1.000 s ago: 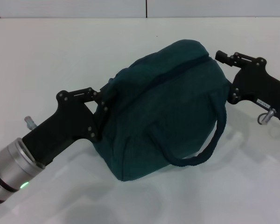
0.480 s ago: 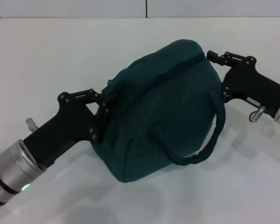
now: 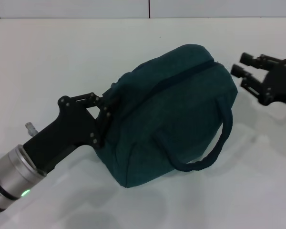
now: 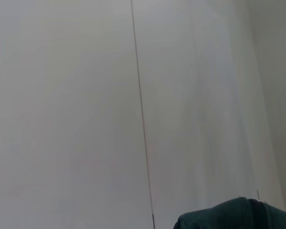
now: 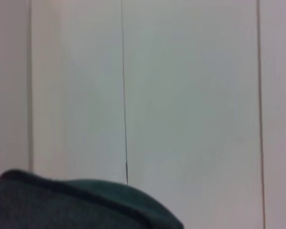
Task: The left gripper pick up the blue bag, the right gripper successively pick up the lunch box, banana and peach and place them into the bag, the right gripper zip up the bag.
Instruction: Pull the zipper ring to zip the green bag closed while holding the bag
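Pinching the bag's (image 3: 171, 112) end fabric, my left gripper (image 3: 101, 121) braces it on the tabletop (image 3: 62, 57), so the zip line faces up. My right gripper (image 3: 243, 67) sits just off the far end, fingers slightly spread, touching nothing. I judge the zip closed.

The blue bag (image 3: 171, 112) fills the centre of the head view, with the left gripper (image 3: 104, 107) clamped on its left end. The right gripper (image 3: 242, 65), fingers parted, sits at the right edge, apart from the bag. The white table (image 3: 62, 52) lies bare across the upper left and along the bottom right.
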